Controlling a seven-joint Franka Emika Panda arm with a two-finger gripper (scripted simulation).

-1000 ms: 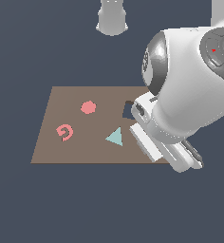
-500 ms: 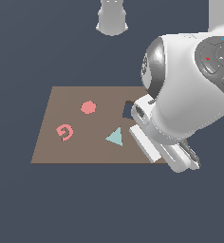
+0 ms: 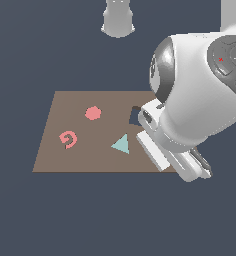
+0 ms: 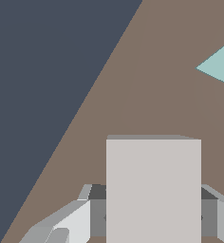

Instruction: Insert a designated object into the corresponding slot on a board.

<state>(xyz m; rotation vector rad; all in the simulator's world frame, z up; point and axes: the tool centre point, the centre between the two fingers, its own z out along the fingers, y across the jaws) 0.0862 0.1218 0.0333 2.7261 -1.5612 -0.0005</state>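
In the wrist view the pale grey-beige rectangular block (image 4: 153, 190) sits between my gripper's (image 4: 153, 220) two fingers (image 4: 69, 223), which are closed against its sides. It is held over the brown board (image 4: 147, 95), near the board's edge. A corner of the teal triangle (image 4: 218, 66) shows beyond it. In the exterior view the arm's hand (image 3: 175, 155) hangs over the board's (image 3: 65, 160) right part and hides the block. One dark cut-out (image 3: 135, 116) shows partly behind the arm; I cannot tell its shape. The rectangular slot is not clearly in view.
On the board lie a pink hexagon (image 3: 92, 113), a pink spiral piece (image 3: 68, 139) and the teal triangle (image 3: 121, 144). The arm's base (image 3: 118, 17) stands behind the board. Dark floor surrounds the board.
The arm's upper joint has turned slightly and the hand has barely shifted. The pieces on the board have not moved.
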